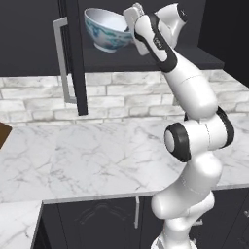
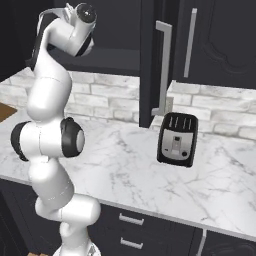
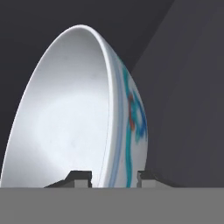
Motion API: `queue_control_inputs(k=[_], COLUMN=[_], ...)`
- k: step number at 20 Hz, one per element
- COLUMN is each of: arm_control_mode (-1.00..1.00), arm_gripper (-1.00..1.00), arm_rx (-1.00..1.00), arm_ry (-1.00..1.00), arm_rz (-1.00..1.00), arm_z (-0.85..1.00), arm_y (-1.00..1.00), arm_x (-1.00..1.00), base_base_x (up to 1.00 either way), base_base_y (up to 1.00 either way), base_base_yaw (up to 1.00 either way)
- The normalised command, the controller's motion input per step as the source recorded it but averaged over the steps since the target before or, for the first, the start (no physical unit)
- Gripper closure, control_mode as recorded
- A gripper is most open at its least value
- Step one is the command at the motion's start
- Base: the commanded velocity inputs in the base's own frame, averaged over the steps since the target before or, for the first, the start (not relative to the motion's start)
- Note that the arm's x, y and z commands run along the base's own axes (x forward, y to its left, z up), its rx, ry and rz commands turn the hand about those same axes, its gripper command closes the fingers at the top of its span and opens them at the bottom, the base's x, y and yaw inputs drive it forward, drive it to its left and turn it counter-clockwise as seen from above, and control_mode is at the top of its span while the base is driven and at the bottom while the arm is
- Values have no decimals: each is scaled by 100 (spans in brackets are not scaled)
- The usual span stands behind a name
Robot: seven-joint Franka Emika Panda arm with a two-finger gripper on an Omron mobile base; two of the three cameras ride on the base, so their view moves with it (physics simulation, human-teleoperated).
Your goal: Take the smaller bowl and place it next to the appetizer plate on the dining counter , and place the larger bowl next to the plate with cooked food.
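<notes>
Two small dark fingertips (image 3: 80, 178) rise nearest the lens in the hand view, one on each side of the wall of the larger bowl (image 3: 78, 118), so the gripper (image 3: 114, 179) is clenched on the rim of that bowl, one tip inside and one outside. Seen this close, the bowl is smooth glossy porcelain, plain white within, its deep rounded outside painted with blue-green strokes and a small red mark; its base is cut off by the lower edge of that view. From the left base view the larger bowl (image 1: 107, 29) is held tilted above a dark shelf (image 1: 146, 59) inside an open upper cabinet, with its foot toward the shelf and its mouth turned up and toward the arm; the gripper (image 1: 132, 22) meets its right rim, though the white hand hides the tips themselves. A flat dark cabinet door (image 1: 75, 58) with a long grey bar handle (image 1: 62, 61) stands open just left of the bowl. Below the bowl runs a rough white brick wall (image 1: 121, 95), and beneath that the table (image 1: 87, 155), a polished white marble top with grey veins over dark cabinet fronts. A brown corner (image 1: 4, 133) pokes in at the table's left edge, too cropped to identify. In the right base view a black boxy toaster (image 2: 177, 139) with slots on top stands on the table, well to the right of the arm.
</notes>
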Motion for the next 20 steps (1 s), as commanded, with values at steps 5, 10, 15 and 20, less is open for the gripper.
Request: queue_control_inputs(k=[5, 10, 15, 20], arm_control_mode=[-100, -100, -100, -100], arm_gripper=[100, 100, 100, 100], arm_rx=[5, 0, 0, 0], arm_ry=[-3, -1, -3, 0], arm_rz=[0, 0, 0, 0], arm_z=[-8, 0, 0, -16], arm_y=[-48, -19, -44, -42], arm_x=[-93, -96, -100, -100], base_base_x=[0, 0, 0, 0], base_base_y=[0, 0, 0, 0], base_base_yaw=[0, 0, 0, 0])
